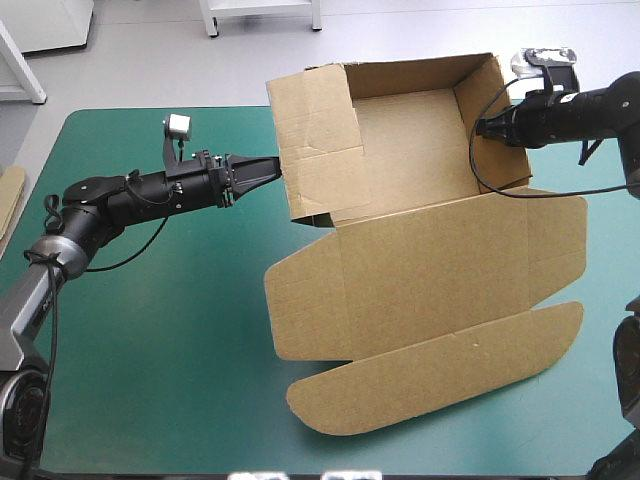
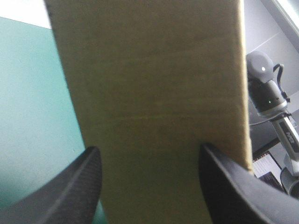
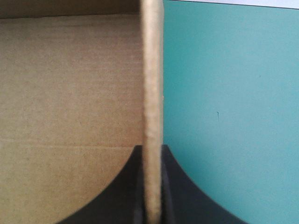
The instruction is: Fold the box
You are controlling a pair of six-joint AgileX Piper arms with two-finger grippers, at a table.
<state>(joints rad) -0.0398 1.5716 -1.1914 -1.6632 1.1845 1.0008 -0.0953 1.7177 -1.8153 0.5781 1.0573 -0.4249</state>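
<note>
The brown box stands at the table's far middle as an open tray with its walls raised. Its lid and rounded front flap lie flat toward the near edge. My left gripper is at the outside of the box's left wall. In the left wrist view that gripper is open, and the wall's broad face fills the space just ahead of its fingers. My right gripper is at the right wall. In the right wrist view it is shut on that wall's edge, with the box's inside to one side.
A strip of more brown board shows at the table's left edge. Bare teal-green cover stretches over the near left of the table. The lid's right corner reaches close to the table's right edge.
</note>
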